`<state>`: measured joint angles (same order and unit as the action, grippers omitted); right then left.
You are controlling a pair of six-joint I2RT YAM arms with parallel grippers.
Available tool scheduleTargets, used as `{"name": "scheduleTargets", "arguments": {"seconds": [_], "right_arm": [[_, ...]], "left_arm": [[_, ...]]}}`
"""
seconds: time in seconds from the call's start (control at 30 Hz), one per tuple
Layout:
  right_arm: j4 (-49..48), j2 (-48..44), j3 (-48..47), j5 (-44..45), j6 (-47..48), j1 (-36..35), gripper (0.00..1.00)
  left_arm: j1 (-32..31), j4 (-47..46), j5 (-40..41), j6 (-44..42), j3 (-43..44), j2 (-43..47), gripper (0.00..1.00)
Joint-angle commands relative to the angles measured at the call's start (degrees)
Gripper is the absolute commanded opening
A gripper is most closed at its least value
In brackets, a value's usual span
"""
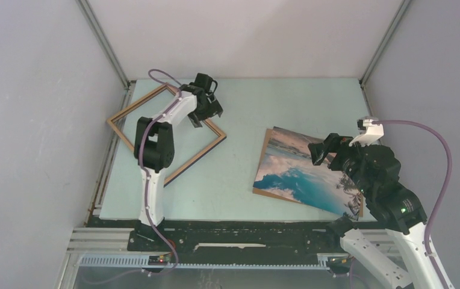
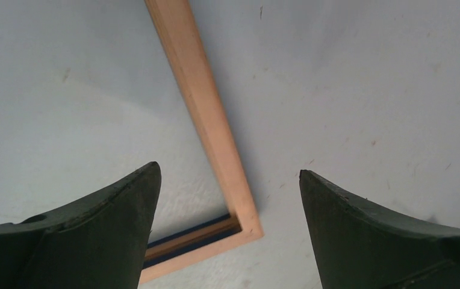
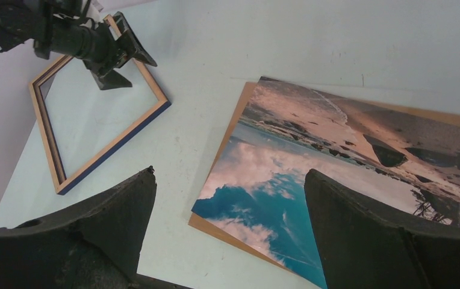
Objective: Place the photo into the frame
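The frame (image 1: 194, 159) lies flat at the back left of the table, turned like a diamond, wood face up with a navy outer edge (image 3: 119, 135). My left gripper (image 1: 203, 114) hangs open just above its far right side. In the left wrist view a wooden corner of the frame (image 2: 206, 108) sits between the spread fingers of that gripper (image 2: 229, 168), untouched. The photo (image 1: 300, 171) lies face up on the right, its brown backing showing along the edge. My right gripper (image 1: 319, 152) hovers open over the photo (image 3: 336, 156), with nothing between the fingers of the gripper (image 3: 230, 171).
The pale green table mat (image 1: 245, 108) is boxed in by white walls on the left, back and right. The frame's left corner lies close to the left wall. A black rail (image 1: 245, 232) runs along the near edge by the arm bases.
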<state>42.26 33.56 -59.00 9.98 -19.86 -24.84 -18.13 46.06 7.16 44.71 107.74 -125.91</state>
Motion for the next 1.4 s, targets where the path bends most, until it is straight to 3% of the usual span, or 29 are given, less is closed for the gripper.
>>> {"name": "scheduleTargets", "arguments": {"seconds": [0.0,0.2,0.43,0.63,0.87,1.0,1.37], "right_arm": [[-0.6,-0.1,-1.2,0.5,-0.3,0.3,1.00],[-0.4,0.2,-0.3,1.0,-0.6,0.3,1.00],[-2.3,1.4,2.0,0.4,-1.4,0.3,1.00],[-3.5,3.8,3.9,0.2,-2.2,0.3,1.00],[-6.5,4.9,7.9,-0.7,-3.6,0.8,1.00],[-6.5,7.4,8.3,-1.2,-4.2,1.6,1.00],[-8.4,19.0,11.9,-12.7,-8.7,15.9,1.00]], "left_arm": [[-1.0,2.6,0.6,10.5,6.3,-4.4,0.89],[-3.1,3.1,0.9,8.8,5.4,-6.4,0.66],[-7.0,-0.9,0.0,2.8,-7.6,-0.5,0.37],[-10.8,-8.6,-4.1,-3.9,-19.8,7.0,0.28],[-14.1,-9.8,-6.3,-8.9,-24.3,11.2,0.19],[-14.5,-11.1,-6.7,-9.4,-29.3,14.7,0.21],[-14.6,-9.7,-9.3,-10.6,-30.9,24.7,0.71]]}}
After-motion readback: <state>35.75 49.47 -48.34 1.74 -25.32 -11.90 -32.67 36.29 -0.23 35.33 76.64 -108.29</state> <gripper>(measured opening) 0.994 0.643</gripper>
